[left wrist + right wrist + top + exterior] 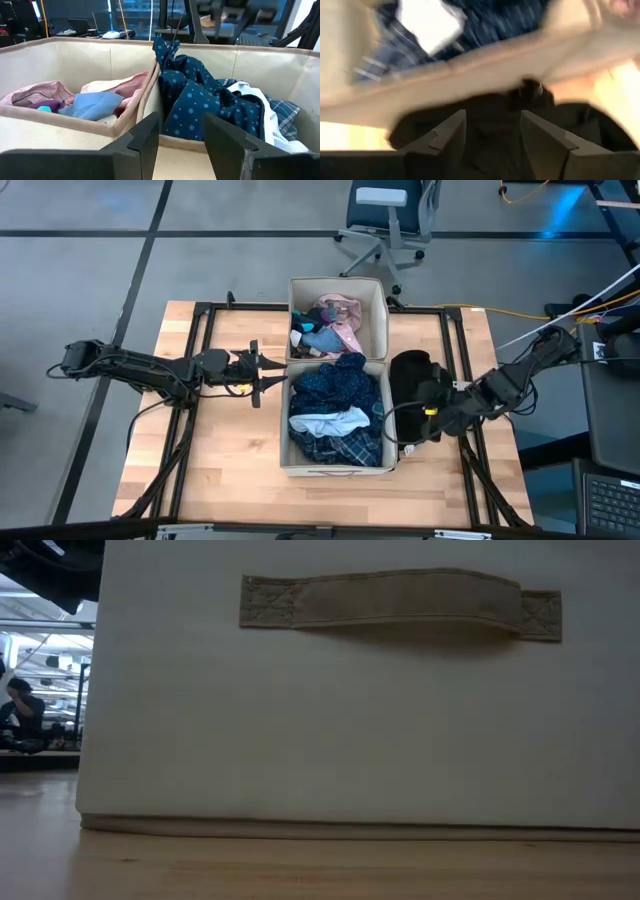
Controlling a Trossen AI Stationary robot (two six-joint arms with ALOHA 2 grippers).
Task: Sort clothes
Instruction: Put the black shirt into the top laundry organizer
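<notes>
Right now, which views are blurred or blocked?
Right wrist view: motion-smeared; the black garment and bin edge streak. Low view: almost filled by the near bin's wall, so no clothes show. Left wrist view: sharp on the navy dotted garment. High view: clear, evenly lit.

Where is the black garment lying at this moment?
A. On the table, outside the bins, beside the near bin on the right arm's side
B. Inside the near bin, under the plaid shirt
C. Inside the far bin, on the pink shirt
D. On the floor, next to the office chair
A. In the high view the black garment lies on the wooden table, against the outer wall of the near bin, with the right gripper well above it.
</notes>
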